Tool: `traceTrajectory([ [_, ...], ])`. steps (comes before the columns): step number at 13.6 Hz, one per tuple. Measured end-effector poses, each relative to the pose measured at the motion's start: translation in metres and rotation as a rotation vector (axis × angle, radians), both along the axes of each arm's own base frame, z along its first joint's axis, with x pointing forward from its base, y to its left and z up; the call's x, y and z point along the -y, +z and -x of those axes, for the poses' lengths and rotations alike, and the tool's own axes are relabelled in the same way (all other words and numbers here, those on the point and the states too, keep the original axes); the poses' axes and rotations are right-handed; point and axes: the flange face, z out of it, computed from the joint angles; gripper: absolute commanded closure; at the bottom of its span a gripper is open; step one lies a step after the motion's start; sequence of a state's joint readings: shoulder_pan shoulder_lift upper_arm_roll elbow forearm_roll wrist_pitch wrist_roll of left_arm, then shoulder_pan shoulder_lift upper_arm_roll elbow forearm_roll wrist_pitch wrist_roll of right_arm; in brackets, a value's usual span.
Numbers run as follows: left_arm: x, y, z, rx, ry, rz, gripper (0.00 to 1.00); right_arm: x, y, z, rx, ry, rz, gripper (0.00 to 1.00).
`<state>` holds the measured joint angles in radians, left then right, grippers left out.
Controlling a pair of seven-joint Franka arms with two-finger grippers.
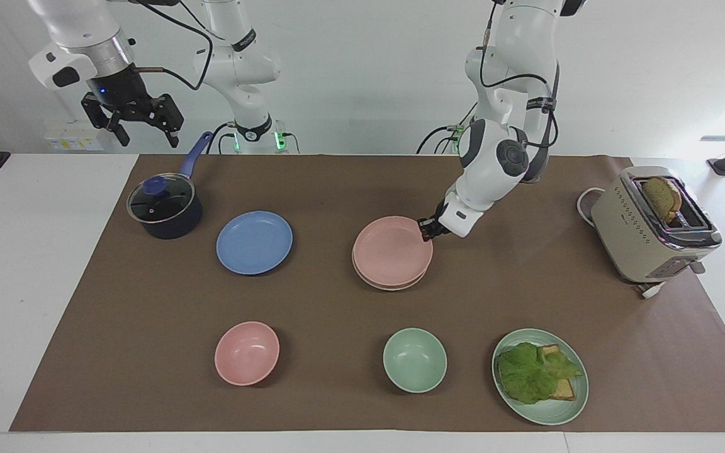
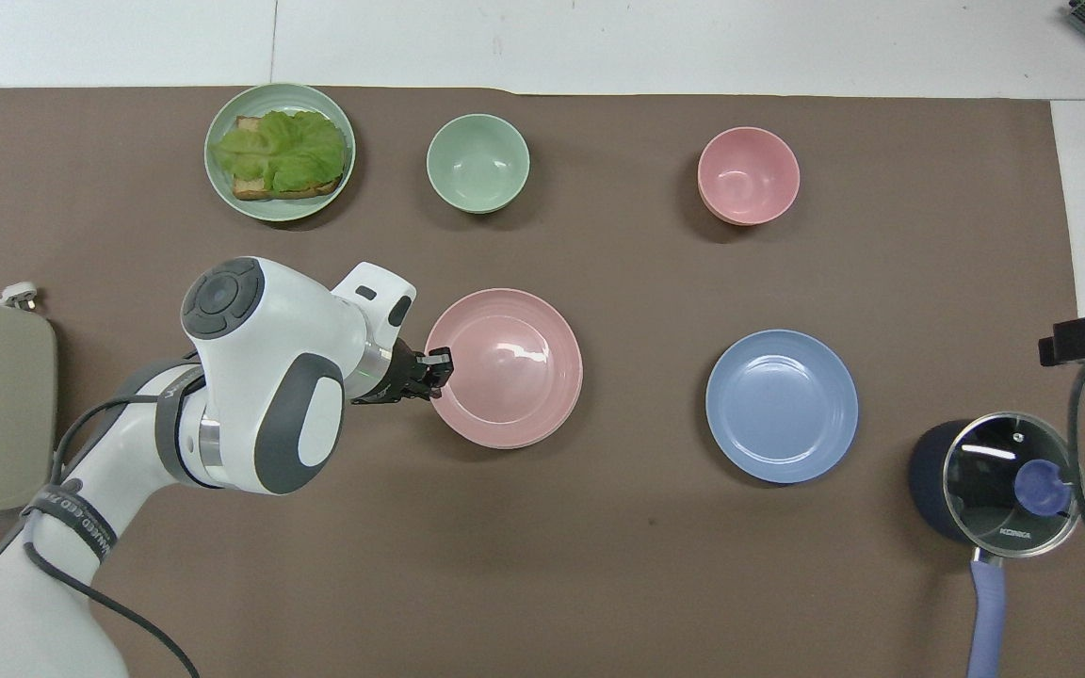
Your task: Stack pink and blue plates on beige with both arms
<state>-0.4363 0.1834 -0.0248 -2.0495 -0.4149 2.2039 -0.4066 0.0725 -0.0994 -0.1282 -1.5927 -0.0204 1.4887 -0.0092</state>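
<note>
The pink plate (image 1: 393, 250) (image 2: 505, 365) lies on the beige plate (image 1: 393, 287), which is covered except for a thin rim at the edge farther from the robots. My left gripper (image 1: 427, 229) (image 2: 439, 363) is low, shut on the pink plate's rim at the side toward the left arm's end. The blue plate (image 1: 254, 242) (image 2: 781, 405) lies alone on the brown mat, beside the stack toward the right arm's end. My right gripper (image 1: 142, 129) waits high up, open and holding nothing, over the table edge by the pot.
A dark pot (image 1: 164, 207) with a glass lid stands beside the blue plate, nearer to the robots. A toaster (image 1: 652, 226) holding bread stands at the left arm's end. Farther from the robots are a pink bowl (image 1: 247, 352), a green bowl (image 1: 414, 360) and a green plate (image 1: 573, 402) with a lettuce sandwich.
</note>
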Motion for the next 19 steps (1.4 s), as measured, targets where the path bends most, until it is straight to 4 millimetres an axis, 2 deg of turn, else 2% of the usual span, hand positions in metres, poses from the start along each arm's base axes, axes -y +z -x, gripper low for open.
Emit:
traceTrajectory([
  [6,0.002,0.004,-0.002,0.010,-0.001,0.004,0.00,0.000,0.000,0.000,0.000,0.000,0.000,0.00],
  [9,-0.010,0.022,-0.013,0.029,0.013,0.007,0.00,0.000,0.000,0.000,0.000,0.000,0.000,0.00],
  [11,-0.047,0.054,-0.033,0.034,-0.007,-0.054,0.00,0.000,0.000,0.000,0.000,0.000,0.000,0.00],
  [14,-0.122,0.108,-0.062,0.065,-0.053,-0.122,0.00,0.000,0.000,0.000,0.000,0.000,0.000,0.00],
  [17,-0.186,0.140,-0.072,0.089,-0.126,-0.183,0.00,0.000,0.000,0.000,0.000,0.000,0.000,0.00],
  [19,-0.210,0.162,-0.073,0.088,-0.175,-0.210,0.00,0.000,0.000,0.000,0.000,0.000,0.000,0.00],
])
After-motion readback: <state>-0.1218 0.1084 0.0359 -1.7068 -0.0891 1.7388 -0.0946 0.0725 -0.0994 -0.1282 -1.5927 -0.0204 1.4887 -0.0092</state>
